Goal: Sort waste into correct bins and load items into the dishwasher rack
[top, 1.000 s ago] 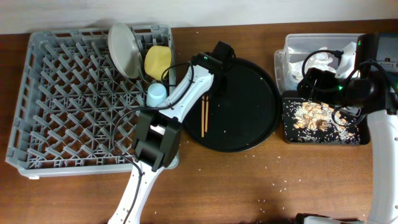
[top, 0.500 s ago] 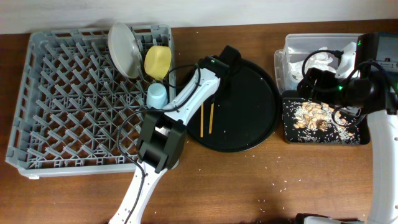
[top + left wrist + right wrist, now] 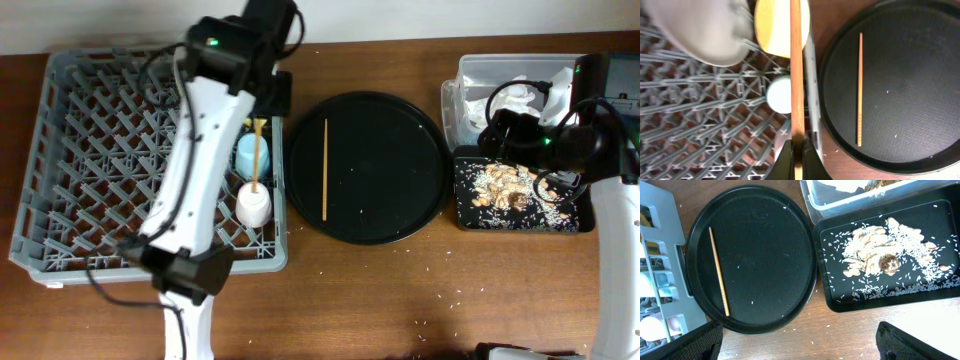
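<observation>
My left gripper (image 3: pixel 796 150) is shut on one wooden chopstick (image 3: pixel 258 150) and holds it above the right edge of the grey dishwasher rack (image 3: pixel 100 170). The other chopstick (image 3: pixel 325 168) lies on the round black tray (image 3: pixel 400 215). In the left wrist view the plate (image 3: pixel 700 30), yellow bowl (image 3: pixel 772 25) and light blue cup (image 3: pixel 779 95) stand in the rack. A pale pink cup (image 3: pixel 254 205) sits in front of the blue cup (image 3: pixel 245 152). My right gripper (image 3: pixel 800 347) is open and empty above the table. It is near the black rectangular tray (image 3: pixel 465 205) of food scraps (image 3: pixel 872 255).
The clear tub (image 3: pixel 462 75) at the back right holds the white napkin (image 3: pixel 515 95). Rice grains are scattered on the table in front of the round tray. The left arm hides the plate and bowl in the overhead view.
My left arm has swung from the round tray to above the rack, carrying one chopstick. The other chopstick stays on the tray. The right arm has not moved.
</observation>
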{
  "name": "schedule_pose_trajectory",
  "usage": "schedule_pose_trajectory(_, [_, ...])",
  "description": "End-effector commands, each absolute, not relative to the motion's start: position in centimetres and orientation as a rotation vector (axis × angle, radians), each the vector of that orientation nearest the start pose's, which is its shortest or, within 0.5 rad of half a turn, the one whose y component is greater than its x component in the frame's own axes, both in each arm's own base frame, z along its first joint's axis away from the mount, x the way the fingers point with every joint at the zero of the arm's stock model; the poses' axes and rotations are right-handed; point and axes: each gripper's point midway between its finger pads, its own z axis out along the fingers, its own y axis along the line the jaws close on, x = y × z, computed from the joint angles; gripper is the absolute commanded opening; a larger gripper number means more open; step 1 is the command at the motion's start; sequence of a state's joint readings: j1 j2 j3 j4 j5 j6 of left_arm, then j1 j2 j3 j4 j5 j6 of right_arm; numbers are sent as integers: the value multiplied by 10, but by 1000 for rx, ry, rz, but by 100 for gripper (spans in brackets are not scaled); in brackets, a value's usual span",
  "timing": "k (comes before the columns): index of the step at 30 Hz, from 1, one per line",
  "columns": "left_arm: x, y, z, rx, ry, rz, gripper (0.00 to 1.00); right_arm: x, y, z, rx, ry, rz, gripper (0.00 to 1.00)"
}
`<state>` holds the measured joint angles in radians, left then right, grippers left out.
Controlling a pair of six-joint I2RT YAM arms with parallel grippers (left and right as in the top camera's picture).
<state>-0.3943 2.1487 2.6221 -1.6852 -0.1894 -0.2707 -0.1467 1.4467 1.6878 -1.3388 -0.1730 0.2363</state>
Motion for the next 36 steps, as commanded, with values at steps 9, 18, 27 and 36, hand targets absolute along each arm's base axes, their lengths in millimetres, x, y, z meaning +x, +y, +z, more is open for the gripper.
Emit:
schedule_pose_trajectory(9, [403, -11, 179, -41, 2868, 341, 0, 324, -21, 278, 465, 2618, 243, 98])
schedule_pose_trajectory(18, [427, -12, 115, -30, 2781, 334, 47, 324, -21, 278, 465, 2618, 243, 98])
schedule_pose_trajectory(27, [426, -165, 188, 46, 2687, -129, 48, 324, -21, 278, 465, 2618, 243, 98])
schedule_pose_trajectory(36, [432, -244, 78, 70, 2744, 38, 38, 324, -21, 278, 465, 2618, 243, 98])
